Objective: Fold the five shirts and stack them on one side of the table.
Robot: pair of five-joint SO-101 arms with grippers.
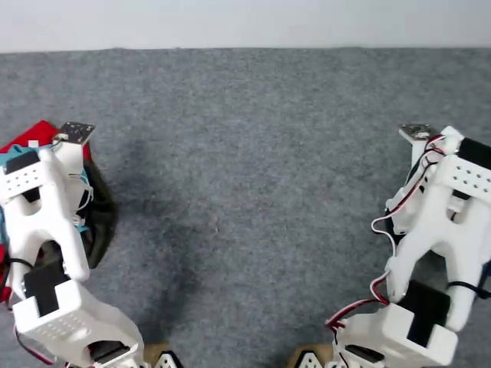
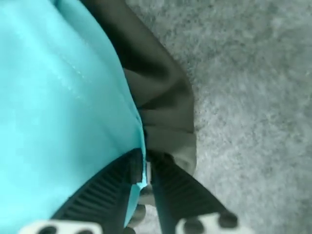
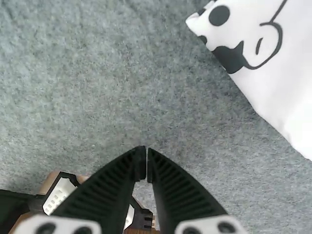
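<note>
Two claws, both closed. The left claw (image 2: 142, 168) pinches the edge of a turquoise shirt (image 2: 58, 107) that spreads away on one side of its tips. A dark shirt (image 2: 161, 112) lies against it on the other side. The right claw (image 3: 146, 158) holds nothing, tips together over the grey table (image 3: 73, 73). A white printed shirt (image 3: 273, 73) lies beyond its tips, apart.

Left claw (image 2: 144, 168), right claw (image 3: 146, 162) closed.

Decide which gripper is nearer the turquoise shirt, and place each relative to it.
Left. The left gripper is shut on the turquoise shirt at its edge; the right gripper sits across the table, shut, beside a white shirt.
</note>
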